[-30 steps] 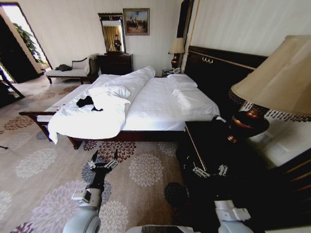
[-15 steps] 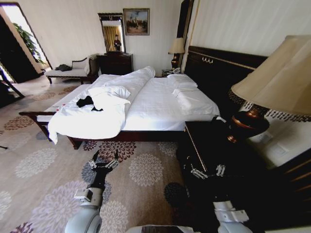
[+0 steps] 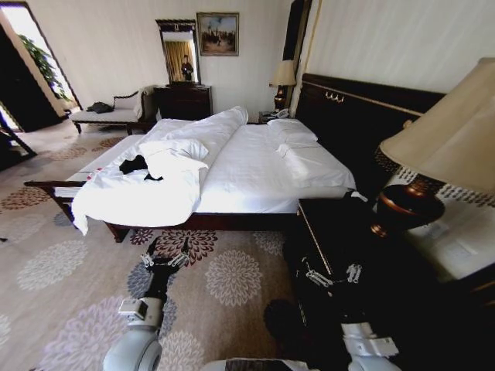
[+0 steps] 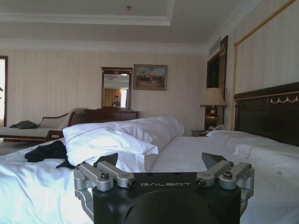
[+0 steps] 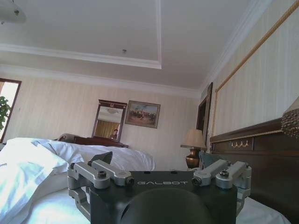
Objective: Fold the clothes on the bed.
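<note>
The black T-shirt (image 3: 136,163) lies near the bed's (image 3: 255,166) foot, far ahead; left tool (image 3: 165,259) is nearer; both tools, right tool (image 3: 331,274) too, open and empty.

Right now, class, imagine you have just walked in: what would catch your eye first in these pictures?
The bed with its rumpled white duvet fills the middle of the room. The black T-shirt lies crumpled on it near the foot end. Both grippers, left and right, hang open, short of the bed.
</note>
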Tool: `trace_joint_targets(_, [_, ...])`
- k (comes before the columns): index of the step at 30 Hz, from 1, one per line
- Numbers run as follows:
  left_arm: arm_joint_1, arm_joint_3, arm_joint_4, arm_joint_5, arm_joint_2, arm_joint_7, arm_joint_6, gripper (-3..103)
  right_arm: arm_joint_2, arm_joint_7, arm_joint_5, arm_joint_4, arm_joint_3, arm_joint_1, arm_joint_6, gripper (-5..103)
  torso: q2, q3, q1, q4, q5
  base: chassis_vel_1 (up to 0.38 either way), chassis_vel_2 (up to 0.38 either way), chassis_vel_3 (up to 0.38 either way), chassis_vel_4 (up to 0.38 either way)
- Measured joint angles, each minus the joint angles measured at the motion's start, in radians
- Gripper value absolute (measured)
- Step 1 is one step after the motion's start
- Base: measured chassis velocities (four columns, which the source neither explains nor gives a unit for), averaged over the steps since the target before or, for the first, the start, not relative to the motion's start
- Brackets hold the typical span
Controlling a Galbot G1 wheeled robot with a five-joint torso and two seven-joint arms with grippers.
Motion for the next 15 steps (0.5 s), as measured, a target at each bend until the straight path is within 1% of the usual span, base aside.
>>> trace_joint_targets(4, [0.000, -0.001, -0.001, -0.001, 0.004, -0.001, -0.002, 100, -0.001, 0.034, -0.019, -0.021, 0.008, 0.000, -0.016, 100, 0.000, 0.000, 0.000, 0.0001, 0.0001, -0.332, 0.322, 0.319, -0.295])
trace_joint_targets(7, [-0.001, -0.002, -0.005, -0.002, 0.008, -0.001, -0.003, 100, -0.002, 0.093, -0.010, -0.030, 0.010, -0.002, -0.056, 100, 0.000, 0.000, 0.000, 0.0000, 0.0004, -0.357, 0.345, 0.366, -0.359])
trace_joint_targets(11, [-0.002, -0.002, -0.004, -0.002, 0.009, -0.001, -0.004, 100, 0.000, 0.110, 0.004, -0.014, 0.007, -0.007, -0.070, 100, 0.000, 0.000, 0.001, 0.0000, 0.0001, -0.359, 0.352, 0.355, -0.354])
trace_joint_targets(15, [-0.004, -0.001, 0.002, -0.002, 0.008, -0.002, -0.006, 100, 0.007, 0.104, -0.008, 0.012, 0.006, -0.014, -0.062, 100, -0.001, 0.000, 0.001, 0.0001, 0.0003, -0.309, 0.329, 0.328, -0.320])
